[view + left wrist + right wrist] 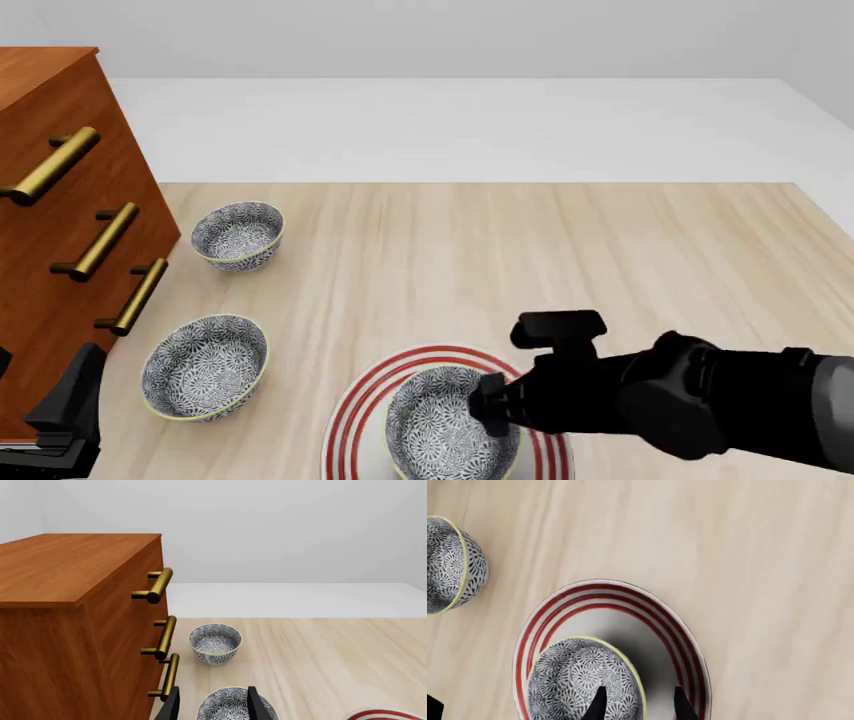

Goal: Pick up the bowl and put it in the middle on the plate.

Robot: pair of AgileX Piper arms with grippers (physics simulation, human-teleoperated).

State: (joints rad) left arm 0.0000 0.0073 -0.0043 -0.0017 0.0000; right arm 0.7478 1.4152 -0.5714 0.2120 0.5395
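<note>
A: We start with the biggest item, the wooden drawer cabinet [60, 200] at the table's left edge, its brass handles [100, 243] facing the work area. It plays no part in the task.

B: Next the plate [358, 410], white with red rings, near the front edge of the table [534, 250]. We note the bowl [434, 425] sits over it. From the right wrist view the bowl lies toward one side of the rings, not dead centre, though the angle may mislead us.

A: Is it resting or still carried?

B: We cannot tell for certain. The right gripper [636, 702] has its two fingers astride the bowl's rim, one inside and one outside. They look close on the wall, but the contact itself is cut off, so we log it as unclear whether it is clamped.

A: And the left gripper [213, 705]?

B: Fingers apart, holding nothing, parked to the left of the near spare bowl [204, 366]. The far spare bowl [238, 235] stands by the cabinet, untouched.

A: Our judgement: pick and carry are done. What remains is to confirm centring, let go, and withdraw.
</note>
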